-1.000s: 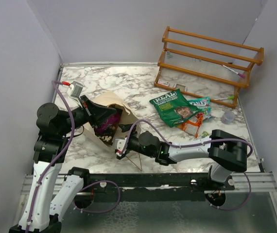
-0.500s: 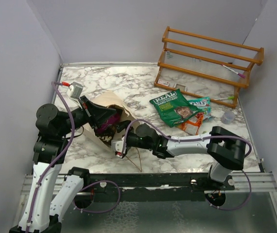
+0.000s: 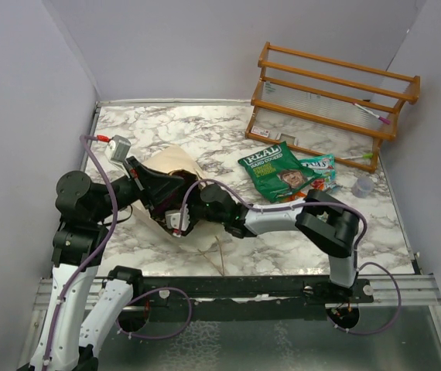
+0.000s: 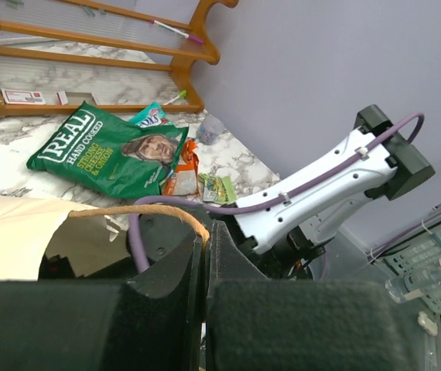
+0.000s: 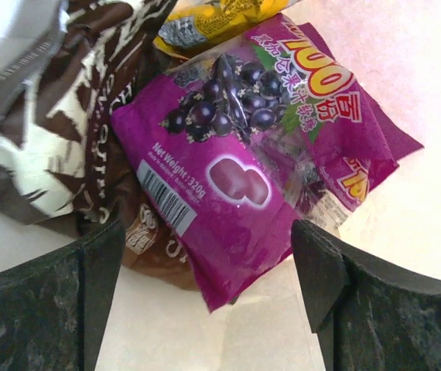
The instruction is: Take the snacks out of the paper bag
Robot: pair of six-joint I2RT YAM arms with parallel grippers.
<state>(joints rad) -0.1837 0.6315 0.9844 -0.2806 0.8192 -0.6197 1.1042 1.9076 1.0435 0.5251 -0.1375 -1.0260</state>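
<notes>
Found the left gripper (image 4: 205,259) pinched fully closed on the brown cord handle (image 4: 139,209) of the paper bag (image 3: 176,161), at the bag's lifted rim; found the right gripper (image 5: 205,255) inside the bag's mouth, fingers (image 5: 50,309) spread wide on either side of the magenta-purple packet (image 5: 236,178) and gripping nothing (contact with the packet impossible to tell); saw that packet lying on the bag's inner wall, overlapping a dark brown packet (image 5: 89,131), with a yellow packet (image 5: 220,15) just behind; farther right on the marble table (image 3: 189,127), outside the bag, noted the green bag (image 3: 276,171) lying flat, partly over an orange packet (image 4: 182,174) and near a light-green packet (image 4: 219,187); beyond those, noted a clear cup (image 3: 362,186) near the orange wooden rack (image 3: 336,93) at the back.
</notes>
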